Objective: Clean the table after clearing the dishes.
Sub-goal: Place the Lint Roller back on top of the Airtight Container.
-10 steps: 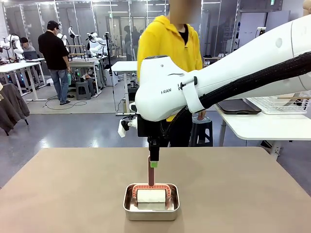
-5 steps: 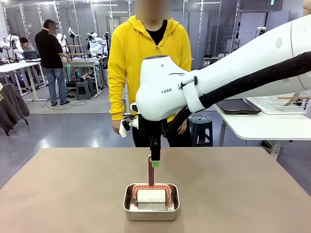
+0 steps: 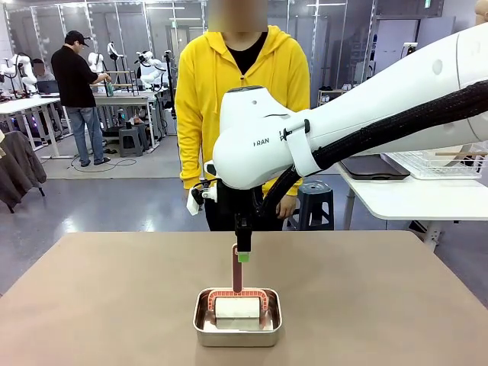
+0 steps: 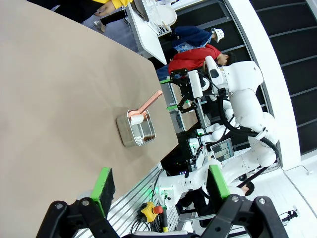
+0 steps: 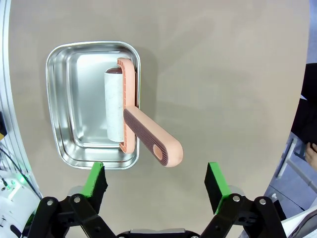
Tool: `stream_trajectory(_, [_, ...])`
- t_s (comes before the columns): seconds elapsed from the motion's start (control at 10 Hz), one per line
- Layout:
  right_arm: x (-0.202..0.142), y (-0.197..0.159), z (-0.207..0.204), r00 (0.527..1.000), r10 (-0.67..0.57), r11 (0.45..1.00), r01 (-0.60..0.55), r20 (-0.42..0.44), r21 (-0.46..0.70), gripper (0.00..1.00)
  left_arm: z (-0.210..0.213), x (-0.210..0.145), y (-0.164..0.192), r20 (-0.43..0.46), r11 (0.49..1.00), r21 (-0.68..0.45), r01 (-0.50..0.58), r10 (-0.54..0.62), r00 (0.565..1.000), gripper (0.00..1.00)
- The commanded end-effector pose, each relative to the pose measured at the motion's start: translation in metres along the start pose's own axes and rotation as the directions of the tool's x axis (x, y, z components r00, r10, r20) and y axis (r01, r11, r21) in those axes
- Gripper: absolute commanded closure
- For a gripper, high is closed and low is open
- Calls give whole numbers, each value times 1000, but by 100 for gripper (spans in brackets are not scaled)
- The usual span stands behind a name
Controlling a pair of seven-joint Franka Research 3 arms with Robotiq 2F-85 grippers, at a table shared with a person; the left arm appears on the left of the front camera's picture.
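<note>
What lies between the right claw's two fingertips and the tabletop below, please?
The roller's pink handle, sticking out of the steel pan, lies under the open right claw above the table, in the right wrist view.

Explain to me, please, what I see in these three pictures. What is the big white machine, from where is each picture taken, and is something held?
The big white machine is a robot arm, one of two at a brown table. The front picture looks across the table at a person in a yellow hoodie standing at the far side. The other two pictures come from small cameras on the robot's wrists, looking down along each gripper's green-tipped fingers.

On the table stands a small steel pan. In it lies a white roller, whose pink handle leans out over the rim.

The right gripper hangs over the handle with its jaws open. The left gripper, seen in its own wrist picture, is farther from the pan, jaws also open. Neither holds anything.
</note>
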State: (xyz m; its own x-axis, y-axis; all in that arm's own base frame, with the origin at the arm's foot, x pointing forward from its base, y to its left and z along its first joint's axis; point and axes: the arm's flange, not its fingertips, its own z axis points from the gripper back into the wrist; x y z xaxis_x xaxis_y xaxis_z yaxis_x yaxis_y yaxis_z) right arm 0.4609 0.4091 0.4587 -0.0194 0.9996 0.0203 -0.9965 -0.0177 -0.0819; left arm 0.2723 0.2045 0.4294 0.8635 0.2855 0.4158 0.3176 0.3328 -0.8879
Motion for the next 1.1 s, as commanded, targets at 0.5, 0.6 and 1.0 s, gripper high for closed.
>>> stream_trajectory(0.5, [2,2,-1,1000,1,1000,-1,12,-3,0,2,-1,-1,7,1000,-9,4,-4,1000,5])
stream_trajectory(0.6, [2,2,-1,1000,1,1000,-1,12,-3,0,2,-1,-1,7,1000,-9,4,-4,1000,5])
stream_trajectory(1.0, [-6,-2,22,997,-61,998,61,55,3,0,2,-1,-1,7,1000,-9,4,-4,1000,5])
